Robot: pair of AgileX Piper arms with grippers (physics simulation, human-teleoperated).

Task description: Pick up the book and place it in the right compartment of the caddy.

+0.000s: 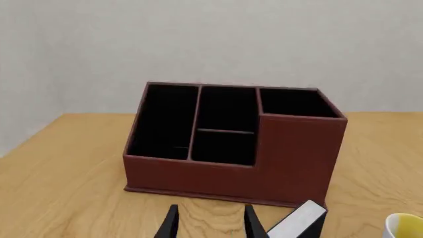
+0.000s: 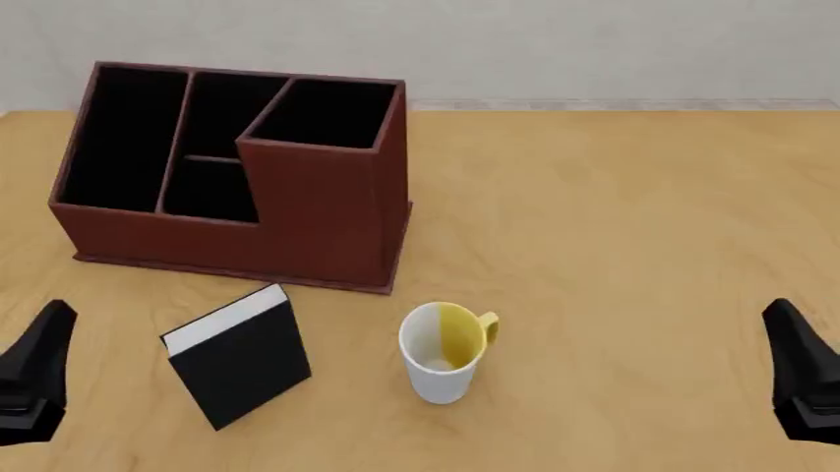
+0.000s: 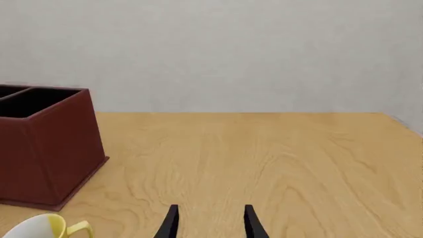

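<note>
The book (image 2: 236,359), black with a white page edge, stands upright and askew on the table in front of the caddy (image 2: 329,226); the left wrist view catches its corner (image 1: 300,220). The reddish-brown caddy (image 1: 290,158) has its tall right compartment (image 2: 322,113) (image 1: 297,101) showing a black inside with nothing in it. My left gripper (image 1: 211,225) (image 2: 46,344) is open, low at the near left, short of the book. My right gripper (image 3: 210,223) (image 2: 788,339) is open at the near right, far from both.
A white mug (image 2: 444,352) with a yellow inside and handle stands upright just right of the book, also seen as a mug rim (image 3: 46,228) (image 1: 404,225). The wooden table (image 2: 630,216) stretches bare to the right. A grey wall stands behind.
</note>
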